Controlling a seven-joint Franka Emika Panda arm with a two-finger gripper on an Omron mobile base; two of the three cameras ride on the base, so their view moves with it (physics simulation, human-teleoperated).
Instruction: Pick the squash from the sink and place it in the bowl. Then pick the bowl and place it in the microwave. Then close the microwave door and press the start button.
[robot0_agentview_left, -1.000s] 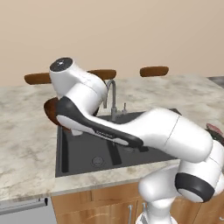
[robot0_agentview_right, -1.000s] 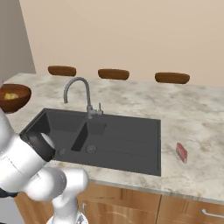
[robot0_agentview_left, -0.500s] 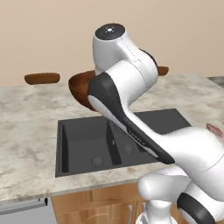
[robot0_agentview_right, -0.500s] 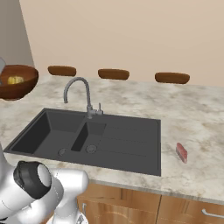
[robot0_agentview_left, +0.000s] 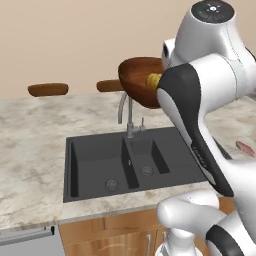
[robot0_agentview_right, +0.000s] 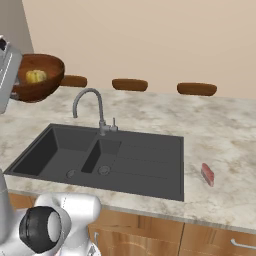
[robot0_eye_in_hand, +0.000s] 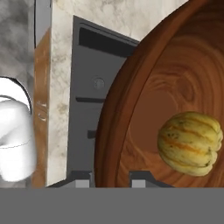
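My own arm covers the right part of the bowl (robot0_agentview_left: 137, 82) in the left base view, and of the squash (robot0_agentview_left: 153, 80) a good part pokes out past it. My gripper (robot0_eye_in_hand: 109, 177) sits at the bottom edge of the hand view, fingertips (robot0_eye_in_hand: 83, 178) mostly cut off by the frame, one either side of the bowl rim, so grip looks closed on it. Bowl runs off the top and right edges there. Sink (robot0_eye_in_hand: 89, 100) half hidden behind the bowl. In the right base view the bowl's left side is behind my arm. Small reddish thing (robot0_agentview_right: 207, 174) on the counter (robot0_agentview_right: 220, 130), too small to identify.
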